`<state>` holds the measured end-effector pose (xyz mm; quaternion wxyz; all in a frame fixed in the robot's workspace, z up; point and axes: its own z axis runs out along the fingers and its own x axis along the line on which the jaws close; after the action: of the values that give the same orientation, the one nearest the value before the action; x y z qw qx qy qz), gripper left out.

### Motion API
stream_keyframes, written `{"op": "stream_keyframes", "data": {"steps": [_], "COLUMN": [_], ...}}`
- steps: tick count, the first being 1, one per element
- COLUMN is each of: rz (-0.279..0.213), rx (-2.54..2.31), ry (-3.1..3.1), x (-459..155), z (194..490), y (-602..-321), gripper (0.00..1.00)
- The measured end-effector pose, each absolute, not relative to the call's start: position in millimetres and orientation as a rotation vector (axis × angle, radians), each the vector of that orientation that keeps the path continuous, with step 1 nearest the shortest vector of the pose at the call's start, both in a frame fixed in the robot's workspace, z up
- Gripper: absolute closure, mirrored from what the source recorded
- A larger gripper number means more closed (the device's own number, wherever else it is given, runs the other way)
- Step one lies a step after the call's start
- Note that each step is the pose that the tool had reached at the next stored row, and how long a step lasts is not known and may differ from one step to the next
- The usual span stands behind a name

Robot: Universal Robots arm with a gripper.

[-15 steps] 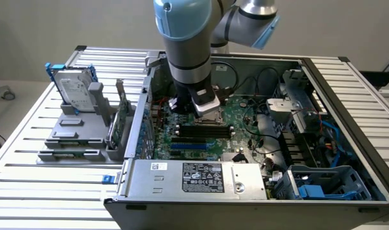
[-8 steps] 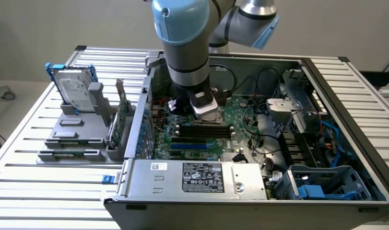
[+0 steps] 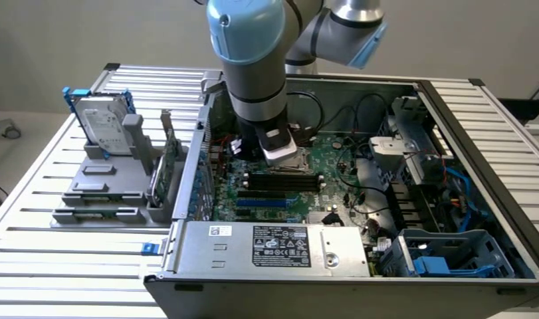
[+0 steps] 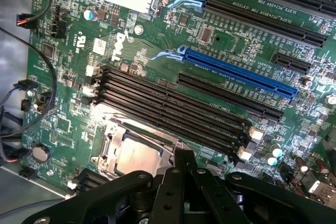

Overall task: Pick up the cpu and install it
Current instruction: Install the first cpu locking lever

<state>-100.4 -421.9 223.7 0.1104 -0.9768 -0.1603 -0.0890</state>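
Black gripper point(image 4: 181, 163) linkage sits closest to the wrist camera, fingers drawn together to a narrow point right at the edge of the pale silvery square cpu point(image 4: 137, 157). We read the claw as fully closed, nothing visibly pinched between the tips. The cpu lies flat inside the shiny metal socket frame point(image 4: 113, 148) on the green motherboard point(image 4: 131, 40), just beside the row of long black memory slots point(image 4: 168, 106). We judge the chip is already seated in its socket, so the pick and carry part looks done; whether the retention frame is locked down we cannot tell, since the gripper body covers part of the socket. Fingertips seem to touch or hover just over the chip's near edge, but contact is hard to confirm from this angle.

From the exterior view, the grey and blue robot arm point(image 3: 251, 60) reaches down into the open black computer case point(image 3: 446, 199), with the gripper over the socket area near the memory slots. Outside the case, on the exterior view's left, a grey parts fixture point(image 3: 101, 189) on the slatted aluminium table point(image 3: 38, 259) holds a silver hard drive in a blue bracket point(image 3: 101, 123), well apart from the work.
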Motion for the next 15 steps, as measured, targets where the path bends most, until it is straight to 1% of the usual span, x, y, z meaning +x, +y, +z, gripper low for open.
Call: {"op": "stream_keyframes", "data": {"steps": [15], "rz": [-0.262], "rx": [-2.875], "ry": [-0.417], "x": [-104], "z": [212], "y": [-421], "gripper": [0.89]}}
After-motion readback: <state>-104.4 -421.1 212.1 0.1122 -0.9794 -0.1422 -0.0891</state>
